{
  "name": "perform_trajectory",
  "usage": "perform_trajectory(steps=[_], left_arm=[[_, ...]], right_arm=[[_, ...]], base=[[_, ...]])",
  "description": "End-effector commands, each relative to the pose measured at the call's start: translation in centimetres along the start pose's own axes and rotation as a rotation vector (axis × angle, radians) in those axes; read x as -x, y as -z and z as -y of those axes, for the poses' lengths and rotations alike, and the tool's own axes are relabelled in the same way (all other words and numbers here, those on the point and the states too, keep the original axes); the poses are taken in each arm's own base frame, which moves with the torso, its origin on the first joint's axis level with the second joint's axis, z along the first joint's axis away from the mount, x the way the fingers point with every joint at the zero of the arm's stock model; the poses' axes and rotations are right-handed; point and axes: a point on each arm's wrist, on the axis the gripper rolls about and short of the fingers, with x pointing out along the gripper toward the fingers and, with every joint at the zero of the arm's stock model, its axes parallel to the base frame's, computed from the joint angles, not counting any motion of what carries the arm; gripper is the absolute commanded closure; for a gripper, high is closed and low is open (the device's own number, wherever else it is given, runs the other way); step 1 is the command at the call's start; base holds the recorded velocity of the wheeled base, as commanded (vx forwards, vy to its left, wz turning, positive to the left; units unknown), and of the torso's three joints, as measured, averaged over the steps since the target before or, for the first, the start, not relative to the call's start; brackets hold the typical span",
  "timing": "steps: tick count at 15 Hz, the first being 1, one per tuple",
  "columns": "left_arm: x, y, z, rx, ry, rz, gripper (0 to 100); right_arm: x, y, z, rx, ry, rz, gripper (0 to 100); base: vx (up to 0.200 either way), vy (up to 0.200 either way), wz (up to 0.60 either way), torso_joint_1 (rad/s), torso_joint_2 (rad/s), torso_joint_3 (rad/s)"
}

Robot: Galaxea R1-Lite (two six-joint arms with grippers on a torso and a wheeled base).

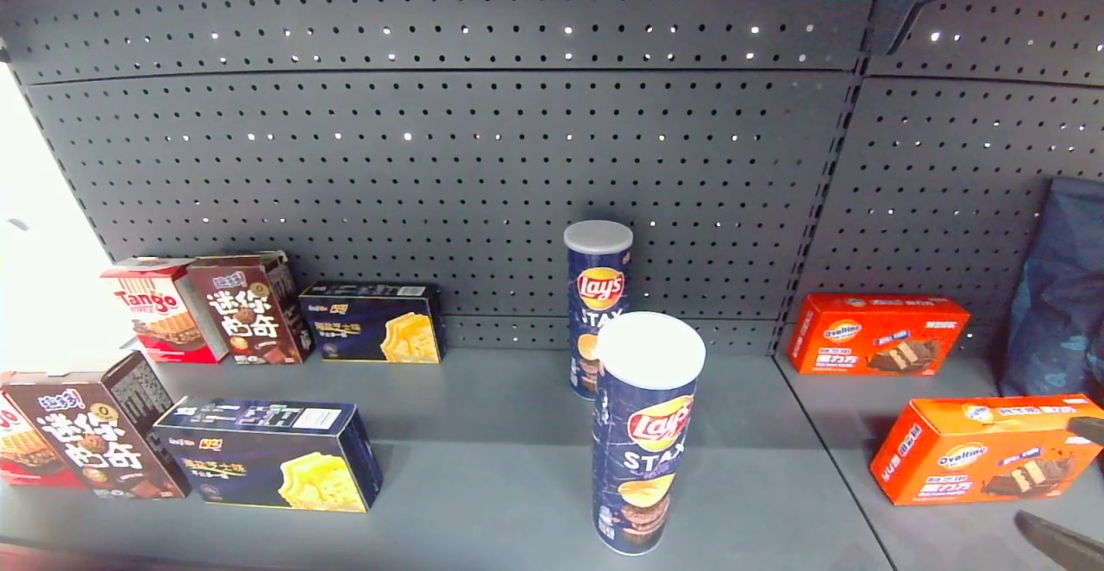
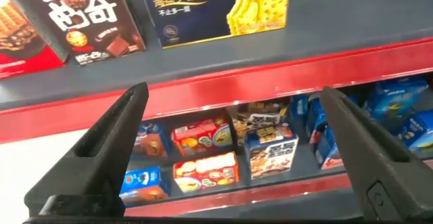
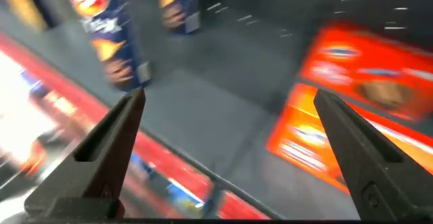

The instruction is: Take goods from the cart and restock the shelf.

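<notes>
The front chip can (image 1: 647,433) stands upright near the front edge of the grey shelf (image 1: 500,485), its white lid on. The rear chip can (image 1: 598,304) stands upright behind it and a little to the left, close to the pegboard back panel (image 1: 448,166). In the head view the front can overlaps the rear one.

Left of the cans are two rows of boxes. At the back a red wafer box (image 1: 155,308), the rear cookie box (image 1: 250,308) and the rear cracker box (image 1: 375,321) stand side by side. Nearer the edge are the front cookie box (image 1: 95,424) and the front cracker box (image 1: 272,454). Right of the cans, past a seam in the shelf, the far orange box (image 1: 880,334) sits behind the near orange box (image 1: 987,450), with a blue bag (image 1: 1061,295) at the far right.

The right pincer (image 3: 229,97) is spread wide over the front of the shelf. Its view is blurred, but it seems to sit between the front can and the near orange box. Its dark fingers (image 1: 1061,543) show beside that box.

The left pincer (image 2: 233,92) is also spread wide, in front of the shelf's red edge strip (image 2: 270,72) and below the front cookie and cracker boxes. Beyond it, a lower shelf (image 2: 270,189) holds small packs.
</notes>
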Motion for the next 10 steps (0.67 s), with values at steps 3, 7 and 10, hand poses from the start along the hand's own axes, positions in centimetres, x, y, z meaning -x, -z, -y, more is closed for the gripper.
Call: perform_trajectory(steps=[3, 7, 10], left_arm=[[0.0, 0.0, 0.0, 0.003, 0.006, -0.005, 0], [0.0, 0.0, 0.0, 0.001, 0.005, -0.005, 0], [0.0, 0.0, 0.0, 0.001, 0.005, -0.005, 0]], right_arm=[[-7.1, 0.5, -1.8, -0.023, -0.137, -0.254, 0], [-11.5, 0.0, -2.4, -0.048, -0.077, -0.354, 0], [-15.9, -1.5, -2.7, -0.046, -0.030, -0.373, 0]], base=[[0.000, 0.000, 0.00, 0.000, 0.00, 0.000], [0.000, 0.000, 0.00, 0.000, 0.00, 0.000], [0.000, 0.000, 0.00, 0.000, 0.00, 0.000]])
